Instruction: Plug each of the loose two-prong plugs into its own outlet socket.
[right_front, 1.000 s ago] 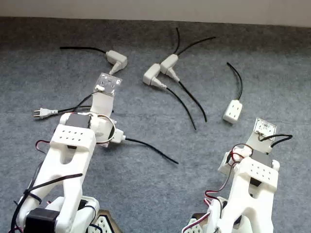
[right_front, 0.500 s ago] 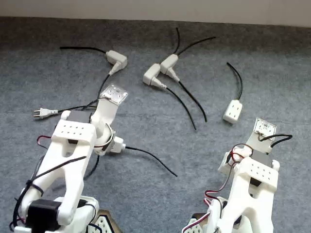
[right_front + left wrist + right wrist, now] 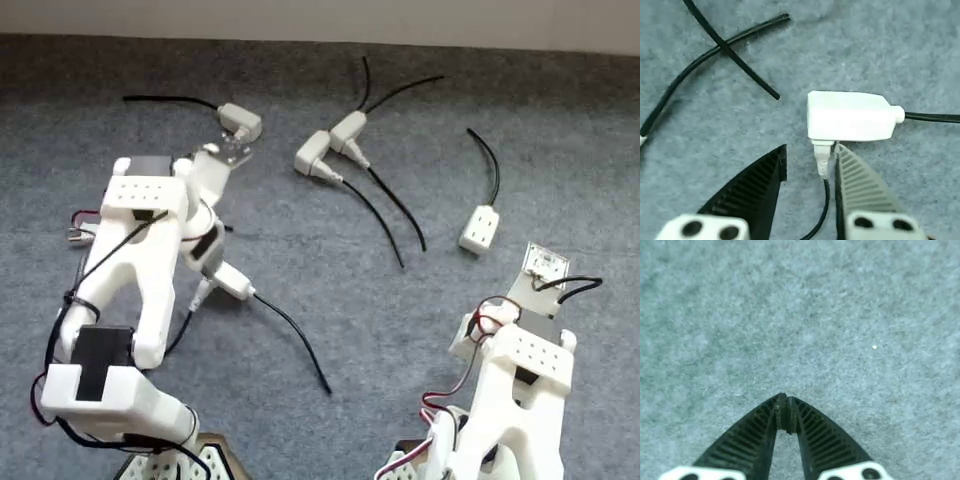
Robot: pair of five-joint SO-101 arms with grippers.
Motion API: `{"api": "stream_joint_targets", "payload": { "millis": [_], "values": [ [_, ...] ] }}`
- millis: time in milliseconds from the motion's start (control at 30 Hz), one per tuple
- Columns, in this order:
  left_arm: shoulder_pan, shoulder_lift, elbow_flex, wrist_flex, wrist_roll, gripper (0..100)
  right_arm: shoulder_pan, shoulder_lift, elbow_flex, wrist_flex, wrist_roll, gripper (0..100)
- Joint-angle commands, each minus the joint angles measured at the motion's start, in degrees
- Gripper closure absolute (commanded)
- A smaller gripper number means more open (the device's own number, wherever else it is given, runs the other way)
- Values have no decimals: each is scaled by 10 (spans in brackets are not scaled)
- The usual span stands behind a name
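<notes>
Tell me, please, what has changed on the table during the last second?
The left arm reached out across the table; the left fingers, open, now flank the small plug at the near white connector. The white connector near that arm shifted, and its black cable swung toward the robot. The right fingers, shut, the middle pair of connectors and the right socket stayed put.
</notes>
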Motion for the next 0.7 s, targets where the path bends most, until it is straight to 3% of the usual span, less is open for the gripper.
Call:
{"api": "stream_joint_targets", "payload": {
  "millis": [0, 233, 400, 500, 667],
  "values": [
    [-1, -32, -112, 97, -75, 769, 3, -3, -3, -7, -4, 991],
    [30, -41, -164, 146, -351, 767, 2, -3, -3, -7, -1, 991],
    [36, -41, -131, 144, -622, 768, 3, -3, -2, -7, -1, 991],
    [62, -40, -111, 131, -675, 769, 4, -3, -2, -7, -1, 991],
    [122, -40, -48, 51, -675, 769, 4, -3, -2, -7, -1, 991]
  ]
}}
